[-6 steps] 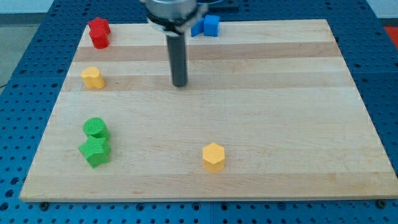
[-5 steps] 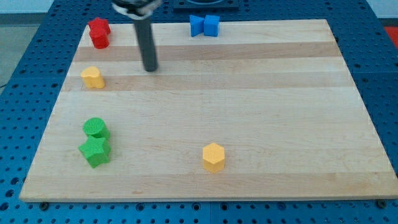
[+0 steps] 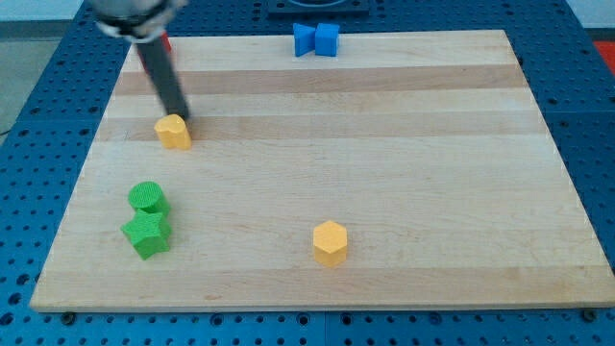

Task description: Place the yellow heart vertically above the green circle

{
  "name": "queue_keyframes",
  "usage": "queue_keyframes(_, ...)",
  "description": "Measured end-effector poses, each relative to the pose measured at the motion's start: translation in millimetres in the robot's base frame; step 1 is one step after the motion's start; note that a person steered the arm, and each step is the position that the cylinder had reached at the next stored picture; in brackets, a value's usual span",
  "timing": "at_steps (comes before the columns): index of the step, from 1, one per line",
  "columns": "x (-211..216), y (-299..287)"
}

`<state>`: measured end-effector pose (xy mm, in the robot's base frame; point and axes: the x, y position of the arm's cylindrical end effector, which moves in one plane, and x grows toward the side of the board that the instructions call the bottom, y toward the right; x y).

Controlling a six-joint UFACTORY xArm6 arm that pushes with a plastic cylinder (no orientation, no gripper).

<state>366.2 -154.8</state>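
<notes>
My tip (image 3: 179, 116) touches the yellow heart's (image 3: 174, 133) top edge.

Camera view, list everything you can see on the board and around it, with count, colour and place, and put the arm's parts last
Wooden board: one, light wood, fills most of the view.
Blue pegboard base: one, blue, shows around the board.
Yellow heart: one, yellow, upper left area of the board.
Yellow hexagon: one, yellow, near the view's bottom, about centre.
Green circle: one, green, lower left.
Green star: one, green, just below the green circle, touching or nearly so.
Blue blocks: two, blue, side by side at the top edge; shapes unclear.
Red blocks: two, red, top left, mostly hidden behind the rod.
Rod: one, dark, slanting down from the top left.
My tip: at the yellow heart's upper edge.
</notes>
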Motion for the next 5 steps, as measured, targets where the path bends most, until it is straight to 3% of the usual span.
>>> queue_keyframes(1,6,59)
queue_keyframes(2,-19,27)
queue_keyframes(3,-26,-51)
queue_keyframes(4,6,-111)
queue_keyframes(5,41,-64)
